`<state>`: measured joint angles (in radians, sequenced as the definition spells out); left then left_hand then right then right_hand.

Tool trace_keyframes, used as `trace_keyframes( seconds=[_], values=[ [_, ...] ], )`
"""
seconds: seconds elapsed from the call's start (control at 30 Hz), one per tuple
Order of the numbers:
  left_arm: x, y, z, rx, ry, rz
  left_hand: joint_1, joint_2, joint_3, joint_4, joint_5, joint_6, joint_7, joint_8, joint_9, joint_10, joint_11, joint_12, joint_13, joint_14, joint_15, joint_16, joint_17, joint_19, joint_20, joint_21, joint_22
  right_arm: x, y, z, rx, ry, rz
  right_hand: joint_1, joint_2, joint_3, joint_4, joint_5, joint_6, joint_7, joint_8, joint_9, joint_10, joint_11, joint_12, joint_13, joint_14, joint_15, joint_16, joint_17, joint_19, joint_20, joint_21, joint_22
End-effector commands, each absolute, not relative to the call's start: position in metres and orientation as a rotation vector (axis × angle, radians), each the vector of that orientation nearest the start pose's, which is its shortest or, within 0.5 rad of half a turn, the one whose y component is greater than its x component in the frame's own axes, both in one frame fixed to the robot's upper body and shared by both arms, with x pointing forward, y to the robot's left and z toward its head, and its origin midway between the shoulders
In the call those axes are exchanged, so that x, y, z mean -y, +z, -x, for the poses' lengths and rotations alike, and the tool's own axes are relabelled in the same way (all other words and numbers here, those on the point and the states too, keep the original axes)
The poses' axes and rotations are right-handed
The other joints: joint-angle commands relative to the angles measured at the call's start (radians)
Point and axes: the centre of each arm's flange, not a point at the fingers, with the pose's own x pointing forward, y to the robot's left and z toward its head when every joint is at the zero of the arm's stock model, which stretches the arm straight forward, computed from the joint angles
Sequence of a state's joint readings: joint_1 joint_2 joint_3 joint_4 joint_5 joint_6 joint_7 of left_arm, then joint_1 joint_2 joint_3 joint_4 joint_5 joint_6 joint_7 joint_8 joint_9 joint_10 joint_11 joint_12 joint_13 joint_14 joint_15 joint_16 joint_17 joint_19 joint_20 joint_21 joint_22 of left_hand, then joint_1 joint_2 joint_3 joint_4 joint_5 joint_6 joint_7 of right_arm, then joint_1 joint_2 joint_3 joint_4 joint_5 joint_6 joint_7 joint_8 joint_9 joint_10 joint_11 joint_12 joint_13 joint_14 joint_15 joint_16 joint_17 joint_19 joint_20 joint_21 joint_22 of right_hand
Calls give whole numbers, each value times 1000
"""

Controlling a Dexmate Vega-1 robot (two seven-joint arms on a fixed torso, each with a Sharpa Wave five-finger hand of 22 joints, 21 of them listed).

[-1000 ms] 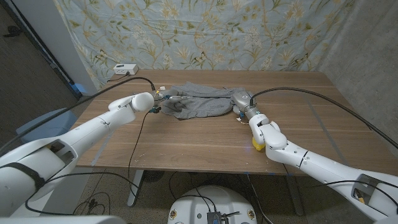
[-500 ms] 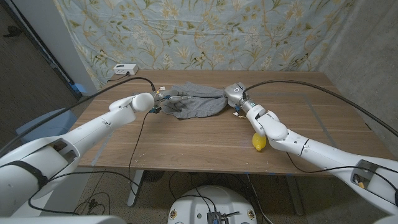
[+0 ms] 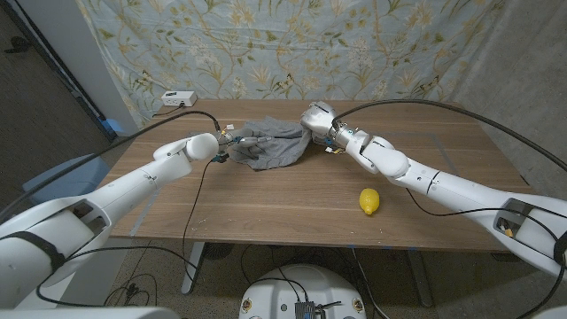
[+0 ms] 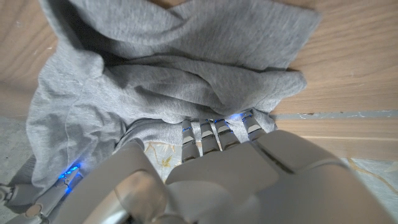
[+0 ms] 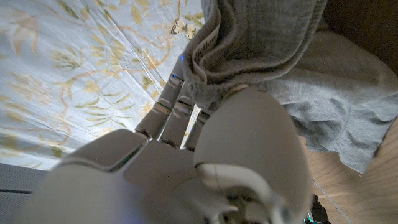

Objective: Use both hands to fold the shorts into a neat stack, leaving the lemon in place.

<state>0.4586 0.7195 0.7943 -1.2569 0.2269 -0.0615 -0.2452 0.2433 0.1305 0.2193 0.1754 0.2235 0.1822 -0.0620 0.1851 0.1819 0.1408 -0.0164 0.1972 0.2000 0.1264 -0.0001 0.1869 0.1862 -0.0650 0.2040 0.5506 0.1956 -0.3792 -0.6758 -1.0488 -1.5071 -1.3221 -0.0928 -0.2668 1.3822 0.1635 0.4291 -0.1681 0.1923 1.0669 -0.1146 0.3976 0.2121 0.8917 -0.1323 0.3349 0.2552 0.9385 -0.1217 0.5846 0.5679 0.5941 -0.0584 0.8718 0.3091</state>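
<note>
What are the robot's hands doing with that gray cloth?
The robot is folding a pair of soft gray fabric shorts on the wooden table. Its right hand grips one edge and has carried it up and over toward the left in the last second. Its left hand rests open at the other side, fingers tucked under the cloth. The shorts are bunched, not yet a neat stack. The small yellow lemon sits apart near the front edge, untouched.

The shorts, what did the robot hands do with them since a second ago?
The right robot hand, gripping the right edge of the gray shorts, swung it up and leftward over the pile, starting a fold and uncovering the lemon. The left robot hand stayed on the left edge. The lemon did not move.
</note>
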Motion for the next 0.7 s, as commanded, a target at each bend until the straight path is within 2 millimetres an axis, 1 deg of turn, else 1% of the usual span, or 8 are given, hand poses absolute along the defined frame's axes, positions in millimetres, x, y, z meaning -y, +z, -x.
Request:
trace_keyframes(
  seconds=[0.03, 0.4, 0.7],
  values=[
    [-261, 4, -686, 362, -320, -1287, -9, 3, -6, -2, 8, 2, 7, 4, 1, 5, 1, 5, 0, -2, 0, 4, -1, 4, 8, 5, 4, 72, 84, -613, 1468, -217, 2282, 21, 0, -7, 3, -1, 14, -2, 8, 5, 5, -13, 0, 9, 14, -115, -1, 9, -13, -151, 20, 6],
    [-266, 0, -685, 358, -321, -1275, -19, 3, -10, -4, 11, 10, 9, 7, 1, 7, 2, 8, -1, -2, 0, 4, -1, 4, 8, 3, 3, 38, 111, -606, 1638, -213, 2280, 36, -2, -14, 6, 0, 27, 5, 11, 7, 9, -13, -3, 20, 14, -115, -7, 22, -30, -151, 52, 11],
    [-271, -2, -685, 363, -313, -1258, -25, 13, -7, -4, 14, 14, 13, 8, 1, 10, 3, 10, -1, -2, -1, 5, -2, 4, 7, 1, 4, 5, 120, -606, 1746, -175, 2276, 44, -4, -18, 7, 0, 25, 5, 7, 7, 10, -13, -5, 27, 14, -114, -11, 28, -38, -151, 71, 14]
  ],
)
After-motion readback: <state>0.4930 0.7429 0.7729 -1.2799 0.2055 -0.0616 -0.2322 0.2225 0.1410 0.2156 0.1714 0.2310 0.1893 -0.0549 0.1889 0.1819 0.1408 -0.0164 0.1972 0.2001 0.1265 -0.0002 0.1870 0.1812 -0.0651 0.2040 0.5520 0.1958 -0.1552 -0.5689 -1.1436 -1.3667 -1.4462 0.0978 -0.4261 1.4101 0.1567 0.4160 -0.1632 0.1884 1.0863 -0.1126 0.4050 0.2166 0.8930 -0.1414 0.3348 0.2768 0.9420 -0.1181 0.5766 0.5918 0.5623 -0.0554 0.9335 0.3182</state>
